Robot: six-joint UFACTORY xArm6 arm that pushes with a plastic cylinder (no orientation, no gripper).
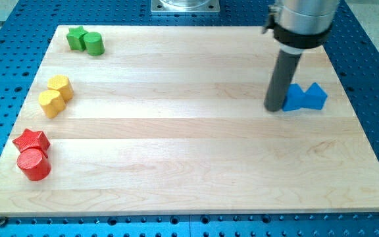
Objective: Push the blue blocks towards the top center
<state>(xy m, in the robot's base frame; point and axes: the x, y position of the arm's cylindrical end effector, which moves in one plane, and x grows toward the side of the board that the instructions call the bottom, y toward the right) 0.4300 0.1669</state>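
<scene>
Tip (pixel 274 108) sat at frame's right, touching left side of blue blocks (pixel 304 97); pair lay near counter (pixel 189 158) right edge, well short of top center. No fingers present, rod only. Contact side looked wrong for leftward push.

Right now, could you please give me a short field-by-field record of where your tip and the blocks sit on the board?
tip: my tip at the left edge of the blue blocks
blue blocks: two, side by side, right of centre
green blocks: pair, top left
yellow blocks: pair, left edge
red blocks: pair, lower left
surface: wooden board
</scene>
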